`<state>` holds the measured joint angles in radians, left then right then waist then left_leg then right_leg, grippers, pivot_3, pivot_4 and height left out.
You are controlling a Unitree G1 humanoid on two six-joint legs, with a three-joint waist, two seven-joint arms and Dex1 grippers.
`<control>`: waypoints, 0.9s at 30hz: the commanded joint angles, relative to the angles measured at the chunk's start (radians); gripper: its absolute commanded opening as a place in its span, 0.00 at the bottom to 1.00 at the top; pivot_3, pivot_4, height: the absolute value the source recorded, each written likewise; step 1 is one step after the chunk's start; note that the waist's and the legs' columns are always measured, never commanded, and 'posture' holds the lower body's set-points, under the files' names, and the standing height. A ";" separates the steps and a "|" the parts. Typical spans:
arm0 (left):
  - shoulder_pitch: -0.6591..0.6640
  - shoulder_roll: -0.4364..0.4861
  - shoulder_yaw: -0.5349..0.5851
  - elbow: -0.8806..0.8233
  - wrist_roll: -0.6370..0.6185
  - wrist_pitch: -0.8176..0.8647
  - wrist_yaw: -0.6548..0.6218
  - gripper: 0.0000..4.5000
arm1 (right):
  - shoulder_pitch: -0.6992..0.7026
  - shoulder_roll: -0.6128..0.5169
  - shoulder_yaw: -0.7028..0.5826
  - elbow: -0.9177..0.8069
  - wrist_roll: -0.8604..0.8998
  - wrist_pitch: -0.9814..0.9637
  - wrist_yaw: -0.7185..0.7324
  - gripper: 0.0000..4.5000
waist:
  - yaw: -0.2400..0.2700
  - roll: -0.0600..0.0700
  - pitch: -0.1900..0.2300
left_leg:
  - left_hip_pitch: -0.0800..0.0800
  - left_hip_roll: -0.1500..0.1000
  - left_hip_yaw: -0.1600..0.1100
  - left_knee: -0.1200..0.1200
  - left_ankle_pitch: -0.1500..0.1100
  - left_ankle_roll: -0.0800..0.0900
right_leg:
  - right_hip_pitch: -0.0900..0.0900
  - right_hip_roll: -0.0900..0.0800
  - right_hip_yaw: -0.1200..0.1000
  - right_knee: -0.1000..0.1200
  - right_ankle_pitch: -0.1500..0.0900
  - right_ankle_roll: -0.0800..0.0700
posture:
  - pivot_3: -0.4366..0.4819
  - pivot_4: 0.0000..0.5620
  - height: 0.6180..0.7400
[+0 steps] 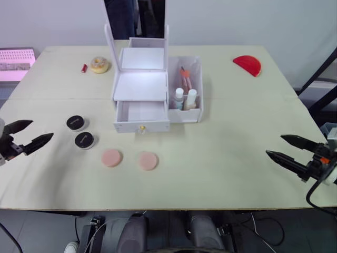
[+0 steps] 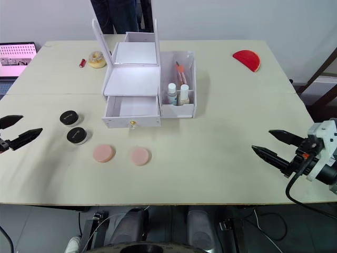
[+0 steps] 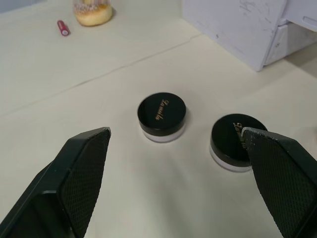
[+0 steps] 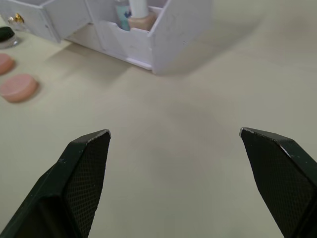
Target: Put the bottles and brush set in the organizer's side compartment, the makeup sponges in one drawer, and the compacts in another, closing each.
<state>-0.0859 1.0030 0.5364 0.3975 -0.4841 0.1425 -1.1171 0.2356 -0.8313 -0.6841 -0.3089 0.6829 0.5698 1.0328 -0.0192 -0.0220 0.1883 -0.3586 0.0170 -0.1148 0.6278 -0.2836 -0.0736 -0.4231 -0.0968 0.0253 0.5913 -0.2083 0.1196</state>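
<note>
1. So far: side compartment (image 1: 192, 66) of white organizer (image 1: 141, 87) already holds 2 bottles (image 1: 185, 98) + brush set (image 1: 185, 78), by the look of it.
2. Lower drawer (image 1: 142, 117) pulled out, looks empty.
3. Left to do: 2 pink makeup sponges (image 1: 129, 159) lie on tabletop (image 1: 226, 153) just in front of drawer; 2 black compacts (image 1: 80, 131) near, left of organizer. Neither drawer filled or shut yet.
4. Left pincer (image 1: 30, 135) wide, empty, near compacts. Right pincer (image 1: 287, 149) wide, empty, well apart from everything.
</note>
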 commanded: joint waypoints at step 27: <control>0.296 -0.344 -0.343 -0.976 -0.015 0.343 0.347 0.99 | -0.450 -0.002 0.417 -0.294 0.198 0.210 -0.228 1.00 | 0.007 0.000 0.000 | 0.001 0.000 0.000 0.003 0.000 0.000 | 0.002 0.000 0.000 0.002 0.001 -0.001 | 0.48 0.27 1.00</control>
<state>0.2185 0.6764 0.2464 -0.5216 -0.5314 0.4670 -0.8364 -0.1823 -0.8338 -0.2890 -0.5659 0.8607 0.7727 0.8195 -0.0127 -0.0223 0.1882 -0.3582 0.0172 -0.1150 0.6310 -0.2835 -0.0736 -0.4215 -0.0966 0.0258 0.5929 -0.2075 0.1185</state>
